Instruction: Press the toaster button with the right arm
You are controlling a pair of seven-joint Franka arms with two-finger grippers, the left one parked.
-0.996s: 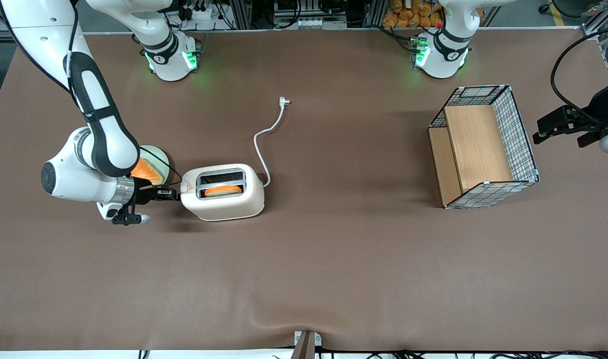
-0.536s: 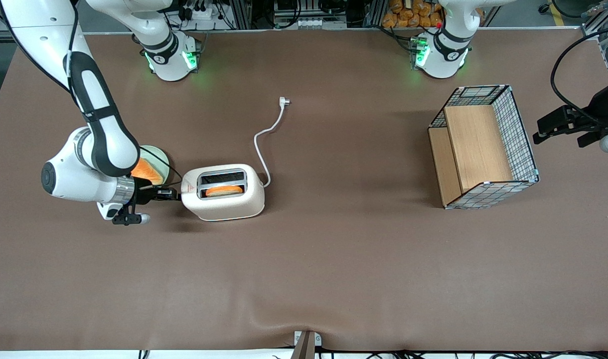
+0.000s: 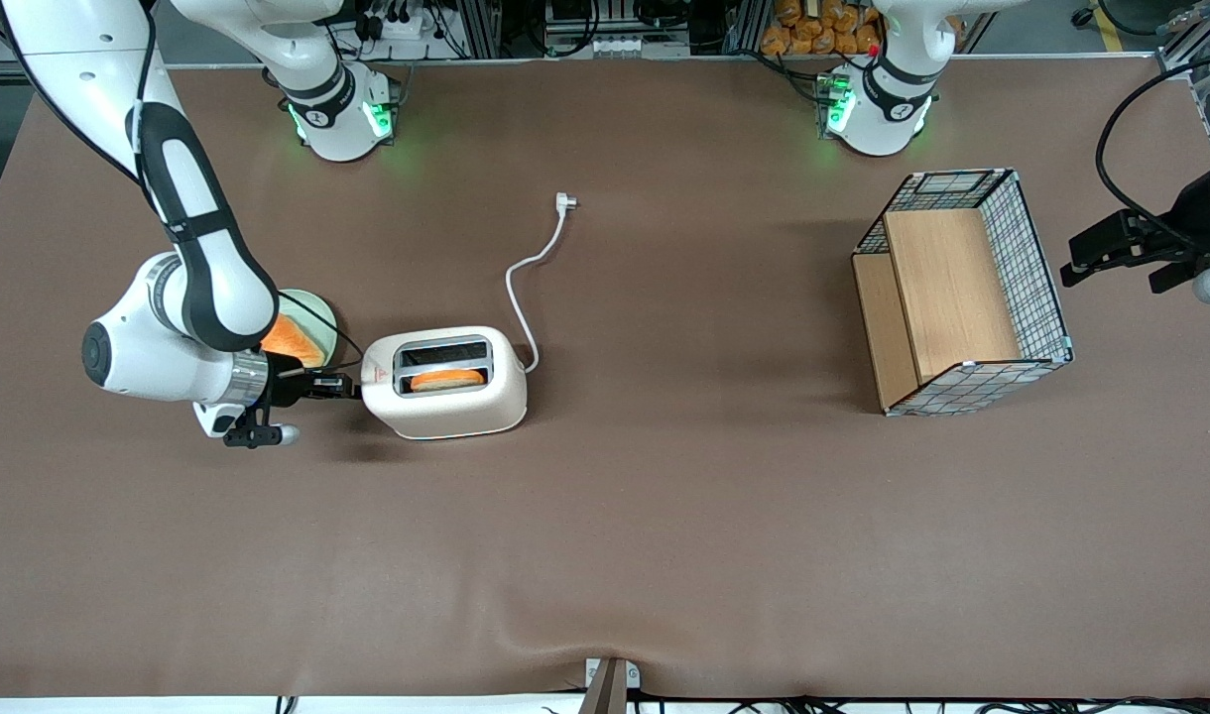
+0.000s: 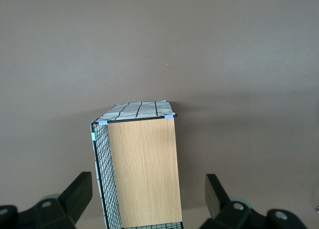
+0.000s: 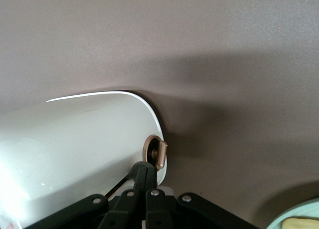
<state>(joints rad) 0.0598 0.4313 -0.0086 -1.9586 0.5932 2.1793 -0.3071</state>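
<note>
The cream-white toaster (image 3: 446, 387) stands on the brown table with an orange slice of toast (image 3: 447, 378) in the slot nearer the front camera. My right arm's gripper (image 3: 345, 385) is level with the toaster's narrow end by the red triangle label (image 3: 372, 376). In the right wrist view the gripper (image 5: 145, 170) is shut, its tips pressed together against that end of the toaster (image 5: 75, 149). The round toaster button (image 5: 155, 152) sticks out just beside the tips, touching or nearly touching them.
A pale green plate (image 3: 319, 309) with an orange slice lies beside the right arm's wrist, farther from the front camera. The white power cord (image 3: 526, 273) trails away from the toaster. A wire basket with wooden panels (image 3: 962, 293) stands toward the parked arm's end.
The gripper and the toaster have shifted a hair toward the parked arm's end of the table. Nothing else differs.
</note>
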